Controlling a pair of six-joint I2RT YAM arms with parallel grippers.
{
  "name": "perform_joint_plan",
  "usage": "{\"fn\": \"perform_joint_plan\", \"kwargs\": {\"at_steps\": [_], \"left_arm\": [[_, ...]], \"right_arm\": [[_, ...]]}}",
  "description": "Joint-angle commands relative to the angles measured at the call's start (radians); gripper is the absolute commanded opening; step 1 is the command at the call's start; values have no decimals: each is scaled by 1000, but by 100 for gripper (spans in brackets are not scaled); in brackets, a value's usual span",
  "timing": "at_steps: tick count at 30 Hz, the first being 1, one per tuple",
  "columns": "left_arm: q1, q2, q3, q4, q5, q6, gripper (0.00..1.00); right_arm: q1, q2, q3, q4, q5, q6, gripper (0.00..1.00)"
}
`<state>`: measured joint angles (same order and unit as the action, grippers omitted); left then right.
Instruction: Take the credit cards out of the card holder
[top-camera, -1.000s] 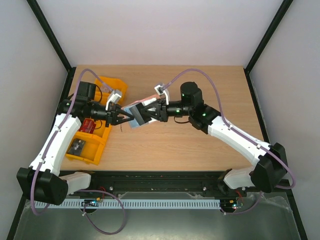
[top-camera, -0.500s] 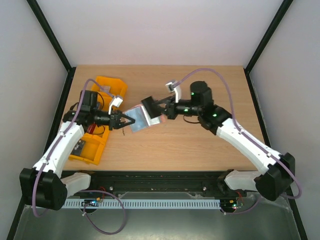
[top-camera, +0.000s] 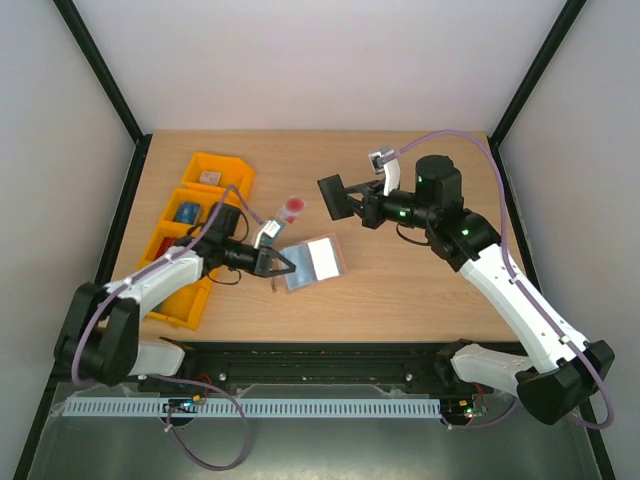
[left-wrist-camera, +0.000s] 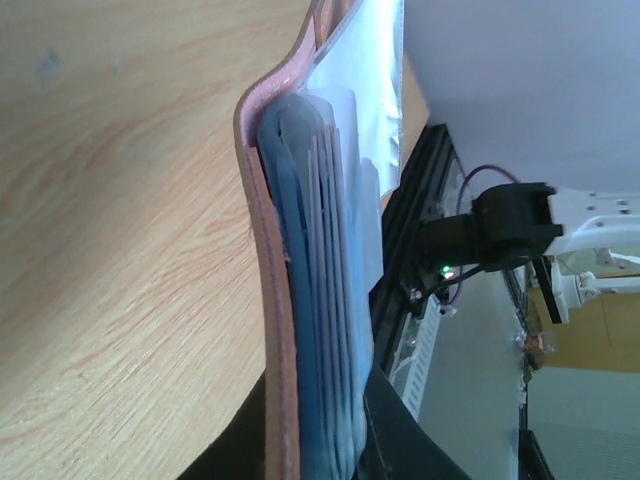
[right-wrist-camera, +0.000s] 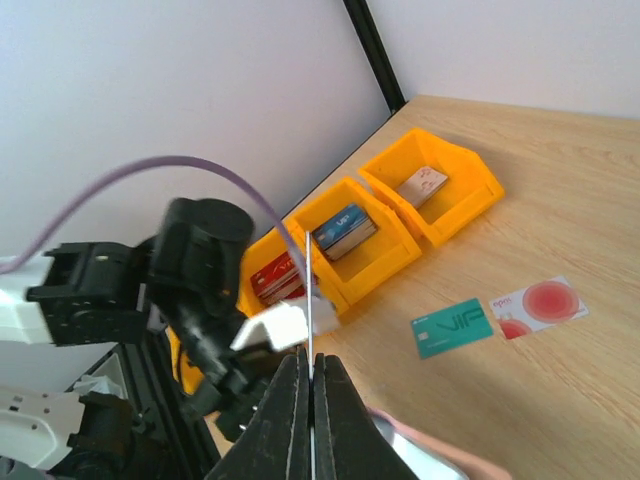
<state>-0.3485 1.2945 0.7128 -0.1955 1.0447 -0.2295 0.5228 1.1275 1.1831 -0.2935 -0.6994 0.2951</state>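
The card holder (top-camera: 312, 262), reddish-brown outside and grey-blue inside, is held open above the table. My left gripper (top-camera: 277, 263) is shut on its left edge. The left wrist view shows the holder (left-wrist-camera: 300, 300) edge-on between my fingers. My right gripper (top-camera: 352, 207) is raised to the right of it and shut on a thin dark card (top-camera: 330, 195). That card shows edge-on in the right wrist view (right-wrist-camera: 310, 290), above the gripper (right-wrist-camera: 311, 375). The teal-green card (right-wrist-camera: 452, 327) and the pale card with a red round mark (right-wrist-camera: 535, 303) lie flat on the table. The pale card also shows in the top view (top-camera: 290, 208).
Orange bins (top-camera: 200, 210) holding card stacks stand along the left side, also seen in the right wrist view (right-wrist-camera: 350, 250). The left arm lies low across the table in front of them. The table's near edge rail runs just below the holder.
My right gripper has pulled back up and right with the dark card, away from the holder. My left gripper has brought the holder down and nearer. The pale card now shows on the table.
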Motion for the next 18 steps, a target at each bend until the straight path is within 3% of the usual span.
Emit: {"fn": "perform_joint_plan", "kwargs": {"at_steps": [1, 2, 6, 10, 12, 16, 18], "left_arm": [[-83, 130, 16, 41, -98, -29, 4], [-100, 160, 24, 28, -139, -25, 11], [-141, 248, 78, -53, -355, 45, 63], [-150, 277, 179, -148, -437, 125, 90], [-150, 260, 225, -182, -467, 165, 98], [-144, 159, 277, -225, -566, 256, 99], [-121, 116, 365, -317, -510, 346, 99]], "right_arm": [[-1, 12, 18, -20, -48, -2, 2], [-2, 16, 19, -23, -52, -1, 2], [-1, 11, 23, -35, -60, -9, 2], [-1, 10, 43, -53, -52, -13, 2], [-1, 23, 73, -73, -46, -16, 2], [-1, 34, 85, -52, -67, 12, 2], [0, 23, 64, 0, -95, 40, 2]]}}
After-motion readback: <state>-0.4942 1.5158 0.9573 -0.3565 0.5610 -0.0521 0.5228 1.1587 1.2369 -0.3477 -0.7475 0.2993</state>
